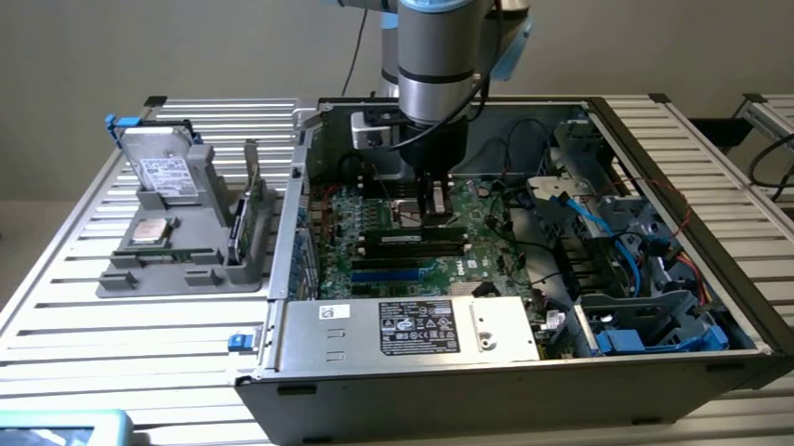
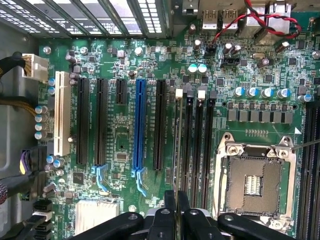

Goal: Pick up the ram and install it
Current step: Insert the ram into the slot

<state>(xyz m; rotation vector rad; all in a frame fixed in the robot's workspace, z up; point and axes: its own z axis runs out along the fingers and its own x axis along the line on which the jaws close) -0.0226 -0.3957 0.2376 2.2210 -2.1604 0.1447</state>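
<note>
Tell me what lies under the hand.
The green motherboard, with long black memory slots below the hand and an open processor socket beside them. The hand covers one end of those slots.

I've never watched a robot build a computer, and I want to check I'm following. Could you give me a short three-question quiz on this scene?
1. True or false: the gripper hangs over the gray tray.
2. The ram held by the gripper sits at: A) the blue slot, B) the narrow black slots beside the processor socket, C) the white slot.
3. Where does the silver processor chip lie?
Key: 1 false, it is inside the case, over the motherboard. 2 B. 3 in the gray tray, on the exterior view's left of the case.
</note>
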